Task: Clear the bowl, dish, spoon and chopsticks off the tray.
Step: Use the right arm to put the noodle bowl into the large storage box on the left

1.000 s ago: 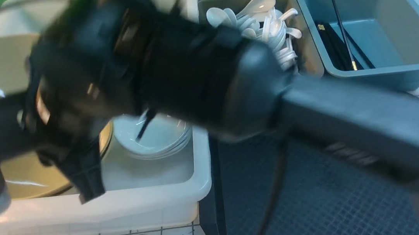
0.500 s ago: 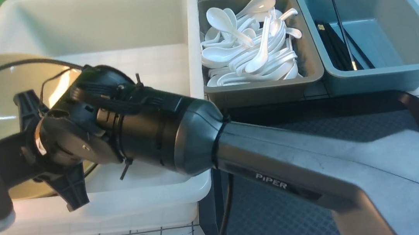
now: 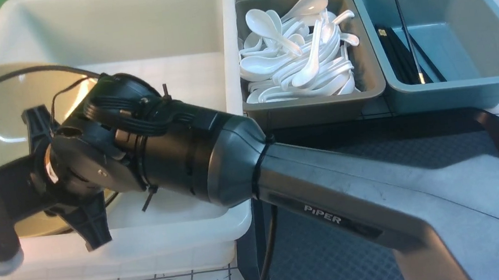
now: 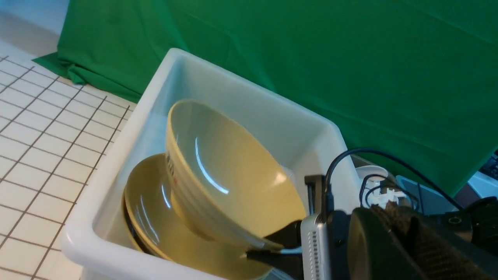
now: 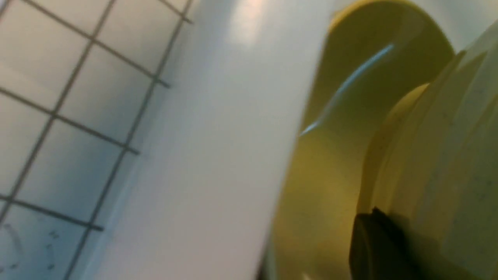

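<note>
The right arm (image 3: 328,187) reaches across from the tray (image 3: 382,256) into the white tub (image 3: 218,22), and its gripper (image 4: 272,249) is clamped nearly closed on the rim of the bowl (image 4: 233,171), one finger inside the rim and one outside. The bowl hangs tilted, its mouth turned toward the robot and upward, above a second tan bowl (image 4: 155,225) that already lies in the tub; in the right wrist view the held bowl's ribbed outer wall sits close to the lower one, but whether they touch I cannot tell. The left gripper shows its jaws at the lower right of the left wrist view; it is closed and appears to hold nothing. What shows of the tray is bare, though the arm hides a good part of it, so I cannot say whether the dish is gone. Behind the tray a grey bin (image 3: 364,81) is heaped with white spoons (image 3: 297,61), and a blue bin (image 3: 457,85) holds black chopsticks (image 3: 403,59). I judge the step in hand to be stowing the bowl, probably the last or nearly the last item. The next move calls for lowering and levelling the bowl until it nests in the one beneath, then opening the jaws and drawing the fingers back off the rim without tipping it, clearing the tub wall on the way out.
</note>
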